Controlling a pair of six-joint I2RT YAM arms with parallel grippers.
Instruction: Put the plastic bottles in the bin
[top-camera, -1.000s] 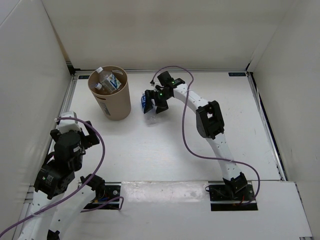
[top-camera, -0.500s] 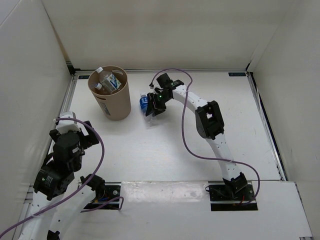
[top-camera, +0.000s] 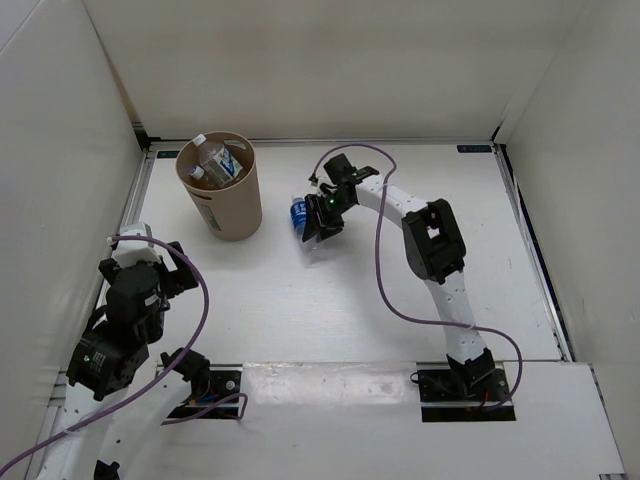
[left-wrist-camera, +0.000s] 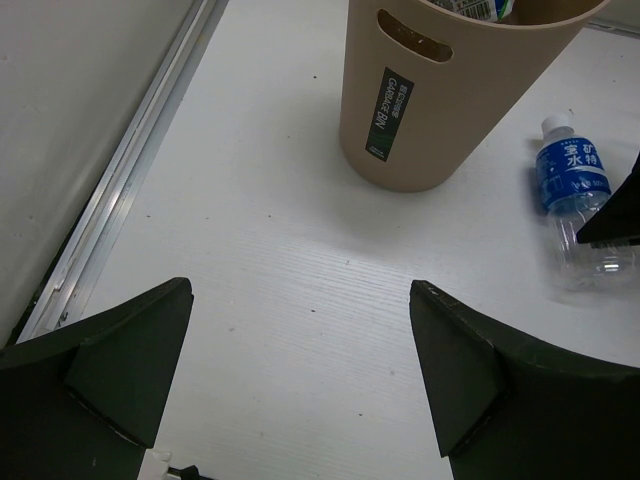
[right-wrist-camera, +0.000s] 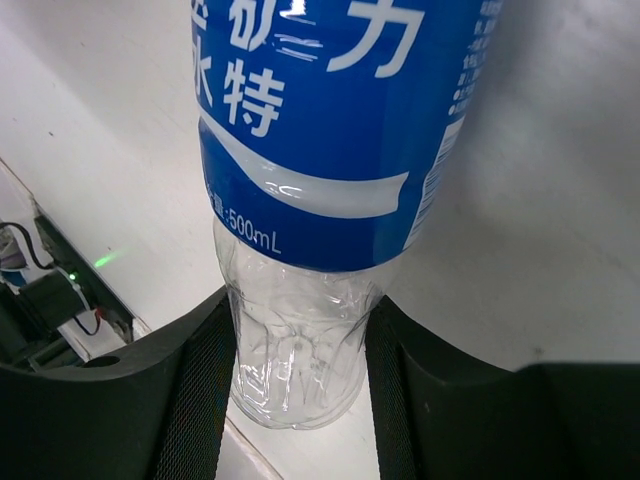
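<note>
**Task progress.** The bin (top-camera: 232, 215) stands on the bench (top-camera: 300, 310) and already holds at least two bottles. We see a white-green-labelled bottle (top-camera: 213, 160) and a second cap (top-camera: 197, 174) beside it; whether more lie beneath them we cannot tell.

One blue-labelled bottle (top-camera: 299, 212) is left outside. It lies on the bench just to the right of the bin, with its cap end nearer the bin. The right tool (right-wrist-camera: 300, 400) is closed onto the clear lower part of this bottle, one finger against either side. The left tool (left-wrist-camera: 300, 380), well apart from the bin on its near side, gapes wide and holds nothing.

We judge the task nearly done: what remains is to lift this bottle over the rim and release it. Nothing lies between bottle and bin. The bin's own wall, taller than the lying bottle, is the only obstacle. The purple cable (top-camera: 375, 260) loops on the side of the bottle away from the bin.
</note>
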